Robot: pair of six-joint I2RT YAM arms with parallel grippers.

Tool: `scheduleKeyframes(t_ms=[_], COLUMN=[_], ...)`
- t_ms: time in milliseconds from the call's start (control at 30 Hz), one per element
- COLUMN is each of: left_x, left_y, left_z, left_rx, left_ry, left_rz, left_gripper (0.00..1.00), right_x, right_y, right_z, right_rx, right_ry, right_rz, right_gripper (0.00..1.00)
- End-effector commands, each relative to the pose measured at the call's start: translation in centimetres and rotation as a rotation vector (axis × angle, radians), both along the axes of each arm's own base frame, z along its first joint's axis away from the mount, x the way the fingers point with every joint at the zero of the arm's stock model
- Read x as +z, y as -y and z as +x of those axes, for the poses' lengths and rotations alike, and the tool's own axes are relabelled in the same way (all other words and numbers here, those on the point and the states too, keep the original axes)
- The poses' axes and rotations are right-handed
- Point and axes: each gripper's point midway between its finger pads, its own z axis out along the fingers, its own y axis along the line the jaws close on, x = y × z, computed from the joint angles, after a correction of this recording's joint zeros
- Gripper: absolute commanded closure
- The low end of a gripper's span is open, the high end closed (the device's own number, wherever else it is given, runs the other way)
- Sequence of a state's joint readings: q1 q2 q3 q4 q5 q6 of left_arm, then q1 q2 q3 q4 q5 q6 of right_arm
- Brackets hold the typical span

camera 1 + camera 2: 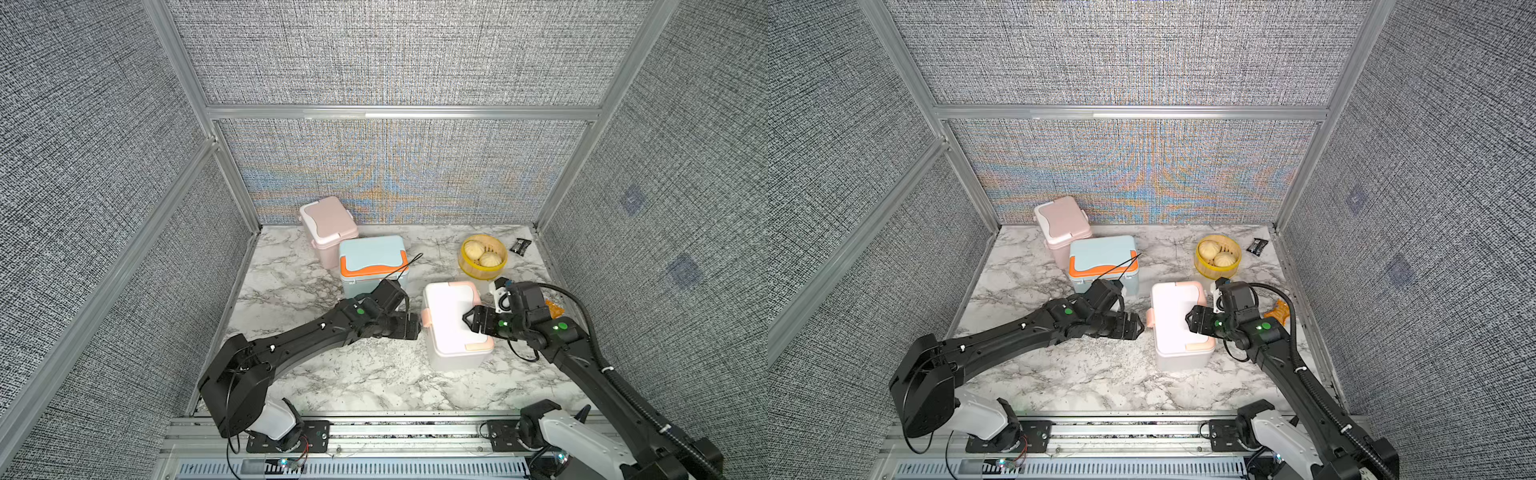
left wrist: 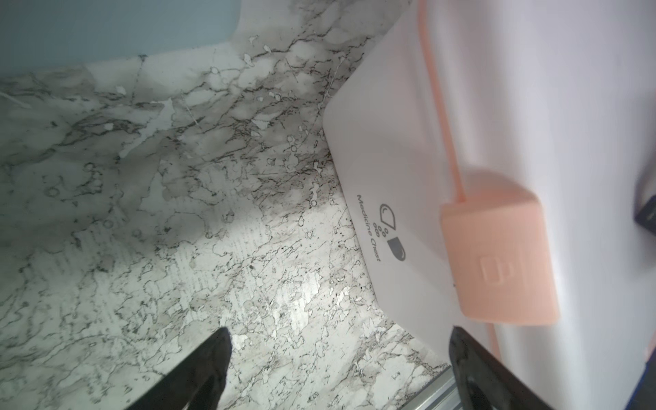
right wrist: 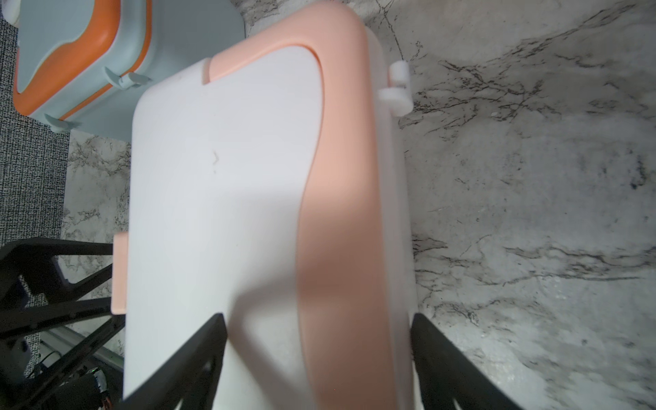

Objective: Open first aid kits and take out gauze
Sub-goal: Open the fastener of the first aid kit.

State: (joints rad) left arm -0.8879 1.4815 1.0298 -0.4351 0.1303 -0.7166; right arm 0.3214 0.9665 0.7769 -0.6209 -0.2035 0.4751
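Top views | L end effector (image 1: 417,328) spread beside kit (image 1: 444,305); R end effector (image 1: 468,322) spread above

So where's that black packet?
In both top views the black packet lies in the far right corner of the marble table, right of the yellow bun basket.

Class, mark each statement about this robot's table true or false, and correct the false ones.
1. The pink kit, blue kit and white kit all have their lids down. True.
2. The left gripper is shut. False: its jaws stand apart and empty, beside the white kit's peach latch.
3. The yellow basket holds two buns. True.
4. The blue kit stands nearest the robot. False: the white kit does.
5. The black packet lies in the basket. False: it lies on the table, beside the basket.
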Motion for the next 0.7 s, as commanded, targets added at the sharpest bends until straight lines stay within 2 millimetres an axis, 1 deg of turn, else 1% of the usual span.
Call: scheduleKeyframes(t_ms=[0,133,167,267,400,567,667], left_x=[1.4,3.9,4.2,4.9,4.2,2.9,2.4], left_y=[0.9,2.0,2.2,2.9,3.3,3.4,2.7], left_z=[-0.1,0.2,0.5,1.2,2.2,2.9,3.0], left_rx=[-0.020,-0.033,-0.030,-0.039,-0.031,-0.024,-0.006], left_ry=[0.008,0.031,0.040,0.060,0.065,0.056,0.060], left_rz=[-0.067,-0.128,-0.131,-0.139,-0.092,-0.040,-0.003], left_gripper=[0.06,0.02,0.00,0.00,0.00,0.00,0.01], right_x=[-1.6,-1.6,-1.6,-1.8,-2.1,-2.3,-2.4], right_y=[0.2,0.4,0.5,0.3,0.1,0.0,0.0], right_z=[-2.2,-2.1,-2.1,-2.0,-2.0,-2.0,-2.1], right_rx=[0.031,0.021,0.017,0.017,0.021,0.026,0.029], right_ry=[-0.100,-0.099,-0.099,-0.100,-0.109,-0.112,-0.114], right_rz=[-0.025,-0.030,-0.033,-0.027,-0.018,-0.014,-0.013], right_gripper=[0.19,0.19,0.19,0.19,0.19,0.19,0.19])
